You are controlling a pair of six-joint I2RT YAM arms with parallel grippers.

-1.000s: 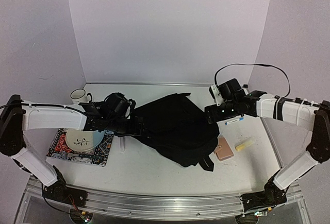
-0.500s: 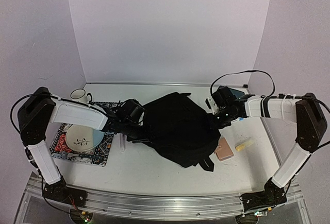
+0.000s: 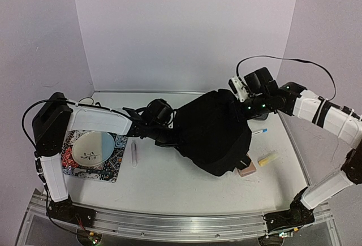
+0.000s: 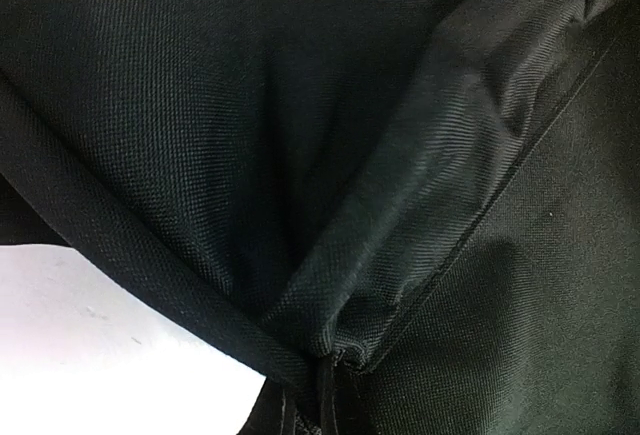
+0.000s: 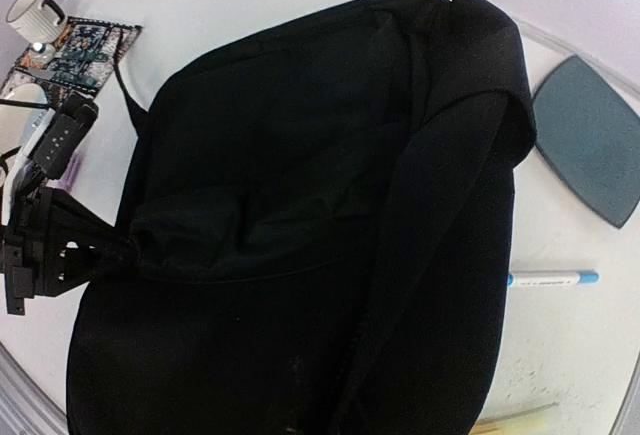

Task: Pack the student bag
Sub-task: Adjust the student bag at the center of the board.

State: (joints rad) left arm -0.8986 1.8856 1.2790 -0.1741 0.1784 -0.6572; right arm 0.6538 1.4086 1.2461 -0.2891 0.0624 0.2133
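The student bag point(image 3: 214, 133) is a large black fabric backpack in the middle of the table, its right side pulled up off the surface. My left gripper point(image 3: 171, 136) is shut on the bag's left edge. In the left wrist view the black fabric point(image 4: 400, 205) bunches into the pinch of that gripper point(image 4: 325, 395) at the bottom. My right gripper point(image 3: 237, 106) is shut on the bag's upper right part and holds it raised. The bag point(image 5: 300, 255) fills the right wrist view and hides that gripper's fingers.
A plate point(image 3: 90, 147) lies on a patterned mat point(image 3: 113, 161) at the left, a mug point(image 5: 35, 10) behind it. A white pen point(image 3: 134, 155) lies beside the mat. At the right are a blue-capped pen point(image 5: 552, 278), a yellow stick point(image 3: 267, 158), a pink wallet point(image 3: 247, 170) and a blue-grey tray point(image 5: 590, 140).
Both grippers have closed on the bag. The right arm has risen, and the bag has been pulled up and shifted to the right, with the left gripper following.
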